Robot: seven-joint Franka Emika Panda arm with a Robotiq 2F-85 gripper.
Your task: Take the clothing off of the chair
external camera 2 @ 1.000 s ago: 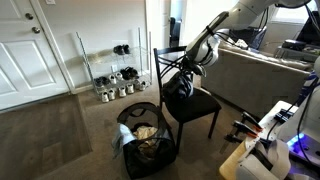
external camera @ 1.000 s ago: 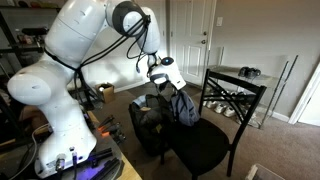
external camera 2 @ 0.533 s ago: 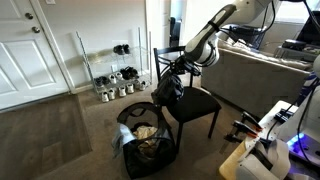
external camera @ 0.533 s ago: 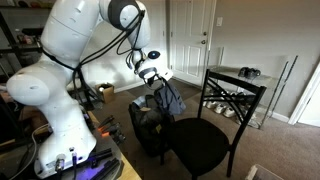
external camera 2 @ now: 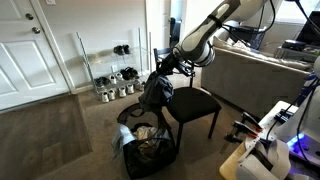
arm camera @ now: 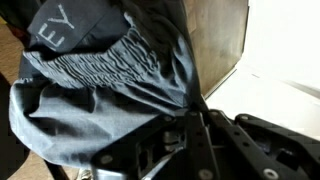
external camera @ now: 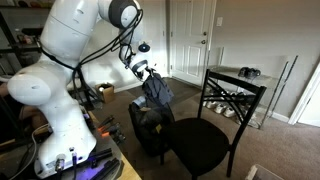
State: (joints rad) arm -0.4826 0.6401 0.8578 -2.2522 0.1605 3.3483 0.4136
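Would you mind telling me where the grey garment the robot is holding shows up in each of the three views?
In an exterior view: the grey garment hangs at centre, left of the black chair.
In an exterior view: the grey garment hangs at centre, left of the black chair.
Wrist view: the grey garment fills the left and top.
Shared landmark: the black chair, in both exterior views.

Cameras as set:

- An exterior view sits close beside the robot's base. It looks past the white arm (external camera: pixel 70 60) toward the chair (external camera: pixel 205 140), with a door (external camera: pixel 190 45) behind.
- An exterior view stands farther off on the carpet. It faces the chair from another angle, with a sofa (external camera 2: pixel 262 75) behind.
- Both exterior views share the chair, basket (external camera: pixel 150 125), shoe rack (external camera 2: pixel 115 85) and hanging clothing (external camera 2: pixel 155 90).
- The wrist view is very near, with the clothing filling most of the frame.
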